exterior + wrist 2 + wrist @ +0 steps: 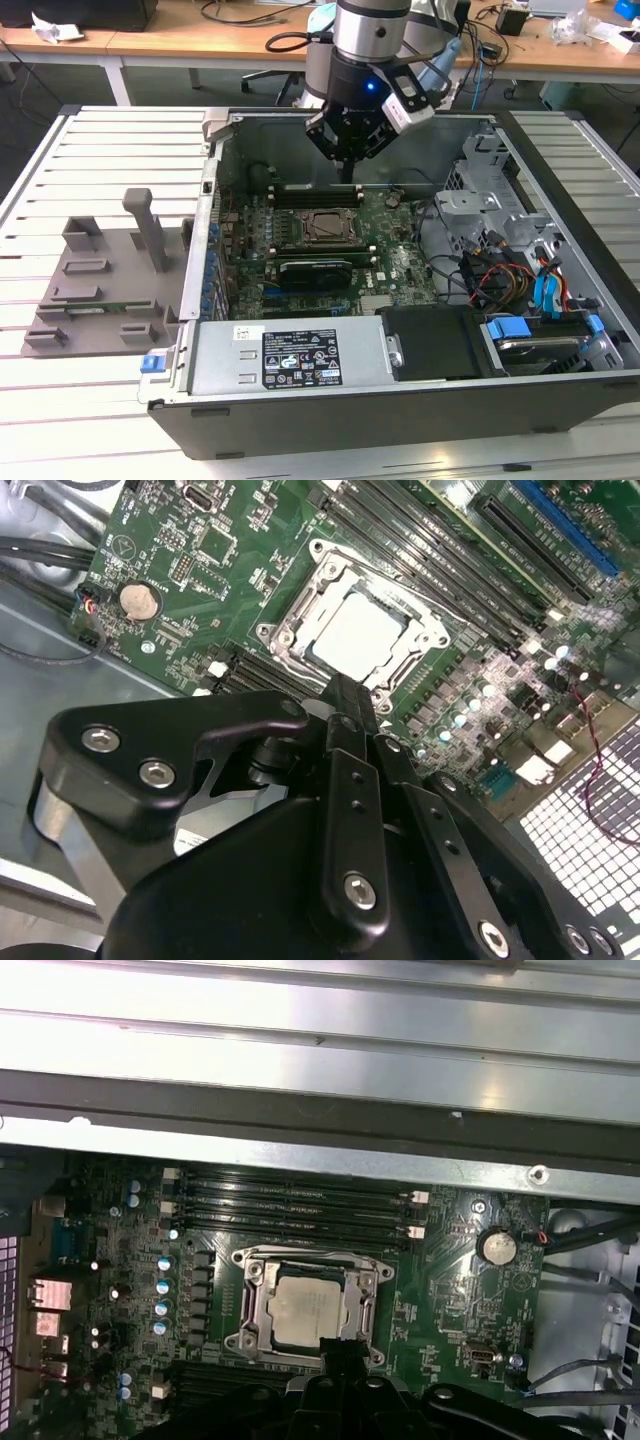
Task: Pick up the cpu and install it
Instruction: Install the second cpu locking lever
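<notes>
i see my gripper (350,705) pinched together above the cpu (362,632) in its socket (300,590); a bump could shift it.

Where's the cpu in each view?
Exterior view: small square silvery-grey cpu in the socket, mid-motherboard, below the pincer.
First wrist view: cpu inside the metal socket frame.
Second wrist view: cpu beyond the pincer tip.
Shared landmark: round silver coin battery.

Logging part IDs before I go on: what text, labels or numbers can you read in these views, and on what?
No text is readable.
White label on the power supply: print too small.
CPU lid in its socket: markings blurred.
Motherboard silkscreen: too small.
Memory slots: lettering illegible.
</notes>
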`<state>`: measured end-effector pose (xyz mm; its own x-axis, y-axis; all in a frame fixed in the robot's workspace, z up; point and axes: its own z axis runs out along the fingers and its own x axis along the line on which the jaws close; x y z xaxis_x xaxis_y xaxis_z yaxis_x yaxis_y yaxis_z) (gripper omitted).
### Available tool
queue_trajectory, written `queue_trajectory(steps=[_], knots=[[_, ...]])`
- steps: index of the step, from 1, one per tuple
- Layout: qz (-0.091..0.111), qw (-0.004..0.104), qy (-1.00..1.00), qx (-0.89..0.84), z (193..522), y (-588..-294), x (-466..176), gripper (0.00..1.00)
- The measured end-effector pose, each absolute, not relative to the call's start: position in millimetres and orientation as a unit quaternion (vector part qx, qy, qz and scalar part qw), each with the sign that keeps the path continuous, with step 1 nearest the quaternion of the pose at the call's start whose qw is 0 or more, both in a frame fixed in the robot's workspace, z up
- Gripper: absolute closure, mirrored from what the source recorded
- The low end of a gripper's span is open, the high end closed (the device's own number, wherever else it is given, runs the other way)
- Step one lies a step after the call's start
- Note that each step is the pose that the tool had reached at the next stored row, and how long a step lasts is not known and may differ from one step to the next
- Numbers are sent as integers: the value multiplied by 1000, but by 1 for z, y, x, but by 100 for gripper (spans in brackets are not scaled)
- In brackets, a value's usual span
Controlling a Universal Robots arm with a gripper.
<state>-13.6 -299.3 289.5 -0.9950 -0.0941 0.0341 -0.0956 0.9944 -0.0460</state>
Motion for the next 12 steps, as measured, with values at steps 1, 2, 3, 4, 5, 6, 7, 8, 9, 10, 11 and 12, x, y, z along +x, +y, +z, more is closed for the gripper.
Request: queue_trajectory(steps=[1,2,3,4,5,6,7,8,9,10,11,12], knots=[[24,16,-998,48,289,-306,-14,89],[24,16,-998,48,289,-308,-14,89],[24,16,-998,48,289,-309,-14,89],[24,16,-998,48,289,-311,-14,89],[24,16,-998,47,289,-312,-14,89],[24,16,-998,47,289,-314,-14,89],[23,16,-998,47,289,-315,-14,89],[23,16,-998,47,289,-316,-14,89],[23,16,-998,47,289,-318,-14,89],[23,16,-998,47,289,-319,-14,89],[22,16,-998,48,289,-322,-14,89],[17,16,-999,48,288,-325,-14,89]])
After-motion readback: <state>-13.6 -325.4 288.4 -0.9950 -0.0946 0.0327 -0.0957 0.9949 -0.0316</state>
